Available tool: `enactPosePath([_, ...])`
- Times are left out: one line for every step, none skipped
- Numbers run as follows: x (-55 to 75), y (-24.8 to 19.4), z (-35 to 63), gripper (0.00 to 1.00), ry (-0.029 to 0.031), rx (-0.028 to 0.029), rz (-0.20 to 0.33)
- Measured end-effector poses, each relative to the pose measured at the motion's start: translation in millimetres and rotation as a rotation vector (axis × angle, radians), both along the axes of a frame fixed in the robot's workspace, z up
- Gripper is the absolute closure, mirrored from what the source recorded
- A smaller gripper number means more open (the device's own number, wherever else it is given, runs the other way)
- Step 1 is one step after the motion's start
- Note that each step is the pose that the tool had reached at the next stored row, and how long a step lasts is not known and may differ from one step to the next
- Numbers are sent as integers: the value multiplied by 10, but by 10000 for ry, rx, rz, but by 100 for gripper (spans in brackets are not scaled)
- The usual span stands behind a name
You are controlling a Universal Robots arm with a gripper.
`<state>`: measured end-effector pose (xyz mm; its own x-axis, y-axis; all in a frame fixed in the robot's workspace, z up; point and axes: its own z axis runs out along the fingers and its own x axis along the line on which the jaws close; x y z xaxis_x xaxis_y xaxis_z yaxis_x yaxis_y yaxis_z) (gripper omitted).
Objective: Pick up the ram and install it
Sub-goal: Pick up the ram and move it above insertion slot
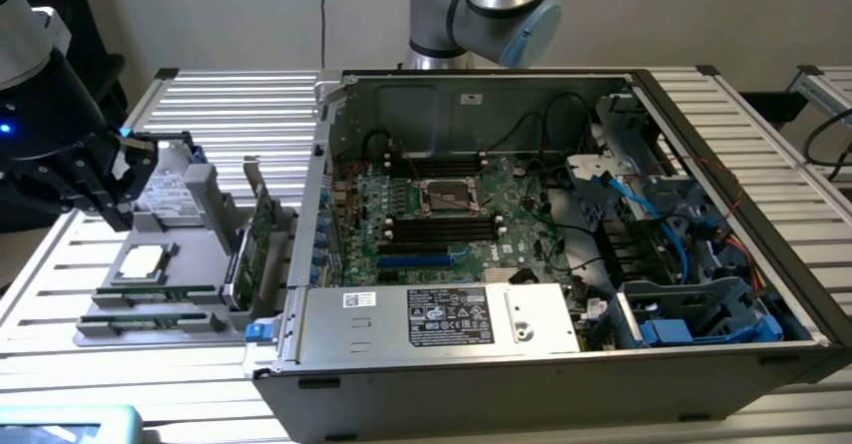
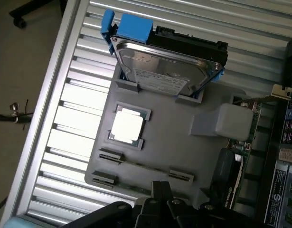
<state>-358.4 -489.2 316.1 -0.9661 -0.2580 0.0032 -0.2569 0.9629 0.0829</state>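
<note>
Two ram sticks stand on edge in a grey holder [image 1: 200, 264] at the exterior view's left: one ram [image 1: 154, 293] and a second [image 1: 144, 319] nearer the front. In the wrist view the ram [image 2: 146, 166] shows as a thin green strip between grey clips. A second green strip [image 2: 131, 188] lies close under my fingertips. My black gripper [image 1: 107, 205] [image 2: 161, 192] hangs above the holder, shut, with nothing between its fingers. The motherboard's black slots [image 1: 440, 226] lie inside the open computer case [image 1: 533, 344].
The holder also carries a hard drive [image 2: 160, 71] with blue rails, a processor chip [image 2: 128, 126] and an upright green expansion card [image 1: 259, 244]. The case walls, cables and blue drive bays [image 1: 692, 314] crowd the exterior view's right. Everything rests on a slatted metal table [image 1: 239, 105].
</note>
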Motion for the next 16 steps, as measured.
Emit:
enactPosePath([0,0,0,89,-2,0,179])
enactPosePath([0,0,0,89,-2,0,359])
enactPosePath([0,0,-1,89,-4,1,550])
enactPosePath([0,0,-1,89,-6,1,724])
enactPosePath([0,0,-1,89,-6,1,916])
enactPosePath([0,0,-1,89,-7,1,1084])
enactPosePath([0,0,-1,89,-9,1,1264])
enactPosePath([0,0,-1,89,-11,1,1449])
enactPosePath([0,0,0,89,-12,0,1635])
enactPosePath([0,0,0,89,-14,0,1815])
enactPosePath([0,0,-1,89,-16,0,2004])
enactPosePath([0,0,0,89,-17,0,2190])
enactPosePath([0,0,0,89,-19,0,2365])
enactPosePath([0,0,0,89,-21,0,2550])
enactPosePath([0,0,0,89,-22,-1,2719])
enactPosePath([0,0,0,89,-25,0,2915])
